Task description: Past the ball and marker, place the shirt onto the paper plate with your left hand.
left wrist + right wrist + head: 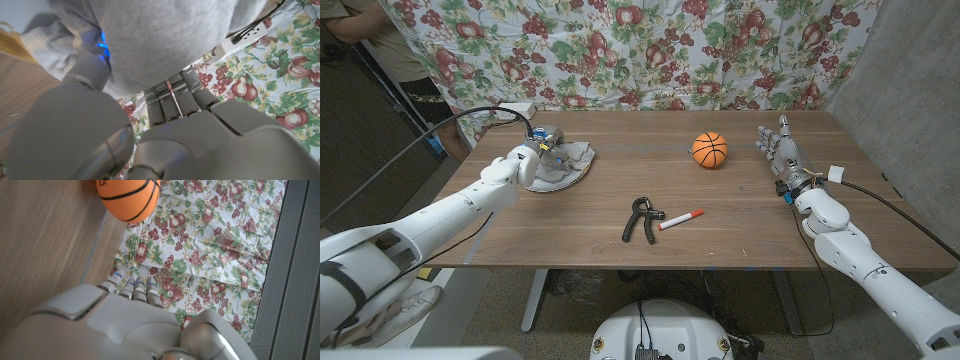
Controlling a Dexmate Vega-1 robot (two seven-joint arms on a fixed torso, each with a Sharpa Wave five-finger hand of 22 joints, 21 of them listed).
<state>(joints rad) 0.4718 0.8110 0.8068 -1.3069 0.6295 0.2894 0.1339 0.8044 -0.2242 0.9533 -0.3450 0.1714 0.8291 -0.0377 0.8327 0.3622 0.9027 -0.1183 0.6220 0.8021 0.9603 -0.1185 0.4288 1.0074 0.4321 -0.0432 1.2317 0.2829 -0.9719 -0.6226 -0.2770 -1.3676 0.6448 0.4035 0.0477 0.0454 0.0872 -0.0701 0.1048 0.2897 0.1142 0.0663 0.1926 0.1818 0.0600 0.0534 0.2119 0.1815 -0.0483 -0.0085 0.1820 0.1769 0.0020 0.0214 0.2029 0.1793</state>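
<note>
The left hand (532,160) was on the shirt (565,163), which lay on the paper plate (560,185); can't tell if it gripped. Lifting w/ fingers caught could drag it off.

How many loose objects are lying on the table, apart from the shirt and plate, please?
3: the orange ball toward the right rear, the black hand grip exerciser near the middle front, and the red-capped marker just to its right. Something may be hidden under the shirt.
</note>
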